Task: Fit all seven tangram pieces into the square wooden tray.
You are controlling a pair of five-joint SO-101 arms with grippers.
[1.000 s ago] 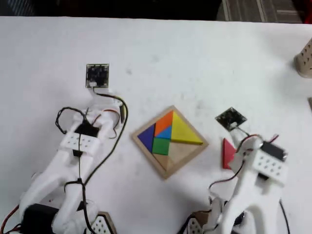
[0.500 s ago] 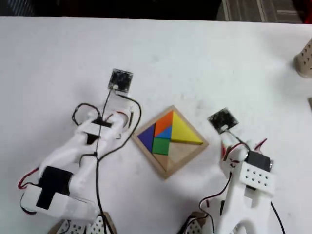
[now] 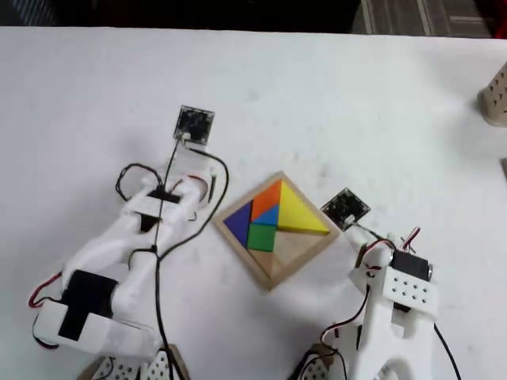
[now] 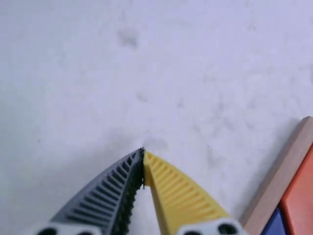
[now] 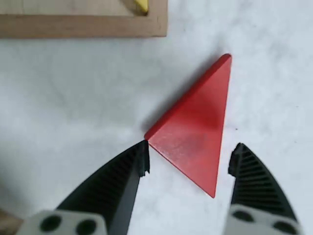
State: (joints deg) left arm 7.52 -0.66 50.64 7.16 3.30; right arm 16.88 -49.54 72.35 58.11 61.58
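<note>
Red triangle (image 5: pixel 195 127) lies flat on the counter (image 5: pixel 58 88) just outside the tray (image 5: pixel 83 27), right gripper (image 5: pixel 190 149) spread wide astride it, presumably lined up to pinch it for the tray's bare gap; left gripper (image 4: pixel 143 155) closed and empty beside the tray, out of the way.

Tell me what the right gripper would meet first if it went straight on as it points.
Most likely the red triangle, flat on the table between the right gripper's open fingers; depth is unclear.
</note>
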